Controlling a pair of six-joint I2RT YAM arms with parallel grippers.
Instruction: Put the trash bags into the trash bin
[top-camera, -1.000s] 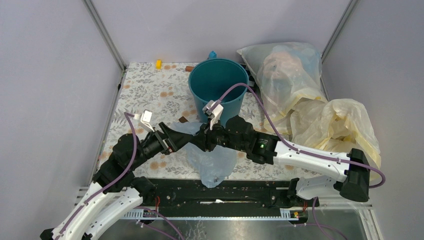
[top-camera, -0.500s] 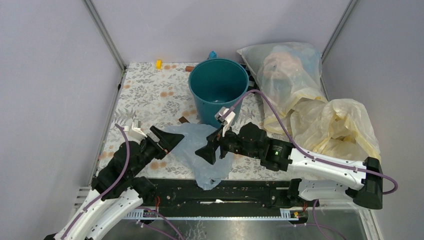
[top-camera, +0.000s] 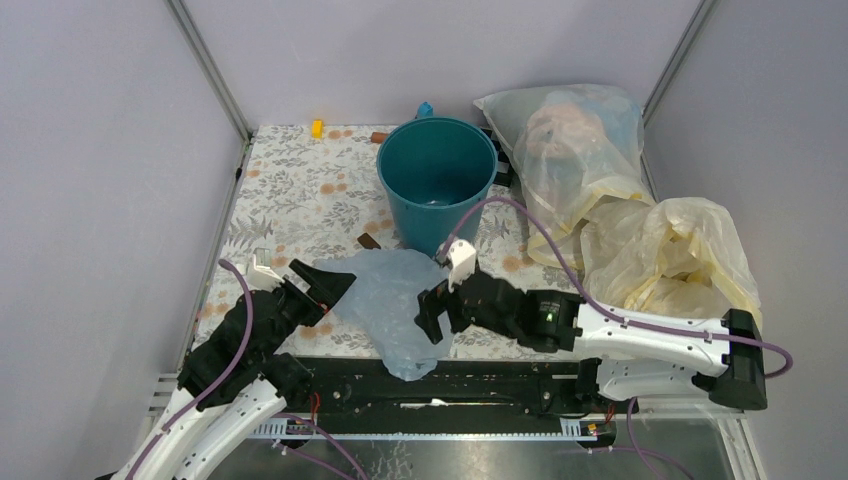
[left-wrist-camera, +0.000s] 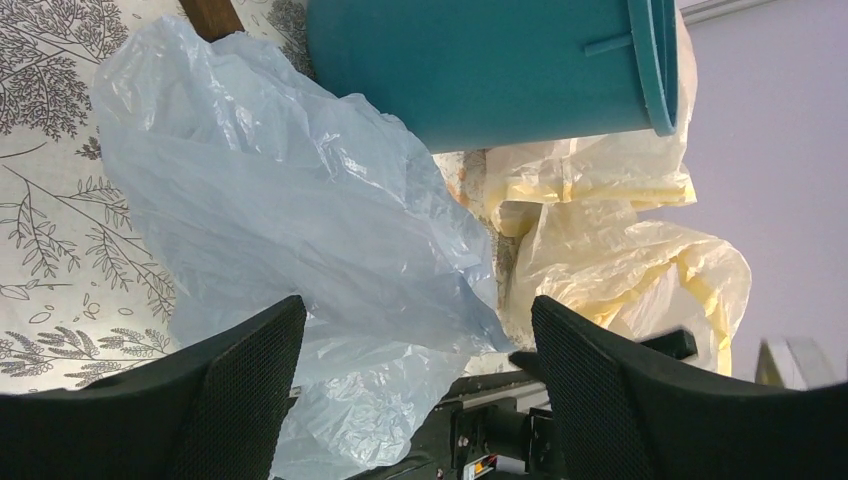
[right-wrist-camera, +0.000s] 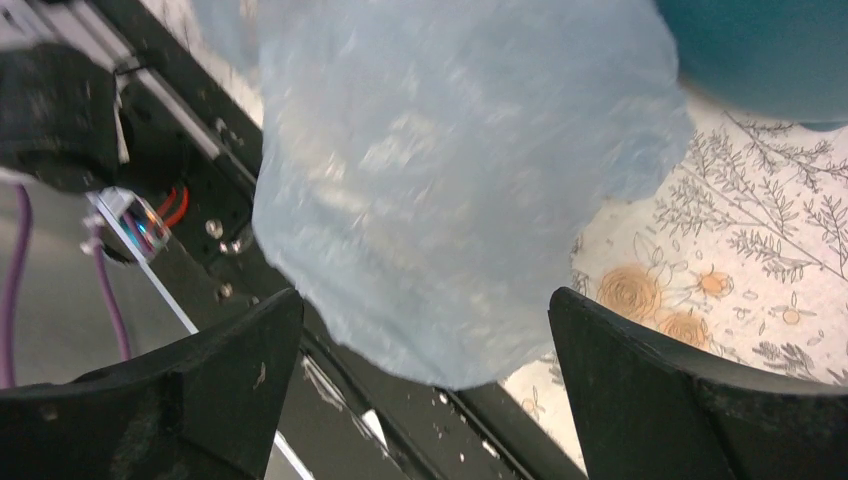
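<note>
The light-blue trash bag (top-camera: 392, 300) lies crumpled on the table's near edge, hanging a little over the black rail. It also shows in the left wrist view (left-wrist-camera: 300, 230) and in the right wrist view (right-wrist-camera: 440, 190). The teal trash bin (top-camera: 437, 180) stands upright behind it and looks empty. My left gripper (top-camera: 322, 291) is open just left of the bag, holding nothing. My right gripper (top-camera: 432, 313) is open at the bag's right side, holding nothing.
A large stuffed whitish bag (top-camera: 572, 140) sits at the back right. A bulky pale-yellow bag (top-camera: 672, 250) lies right of the bin. A small brown block (top-camera: 368, 241) lies by the bin's base. Yellow (top-camera: 317, 127) and brown (top-camera: 379, 137) bits lie at the far edge.
Both grippers let go of the bag and drew back toward the near edge, left one leftward, right one rightward. The bag dropped and spread flatter on the table.
</note>
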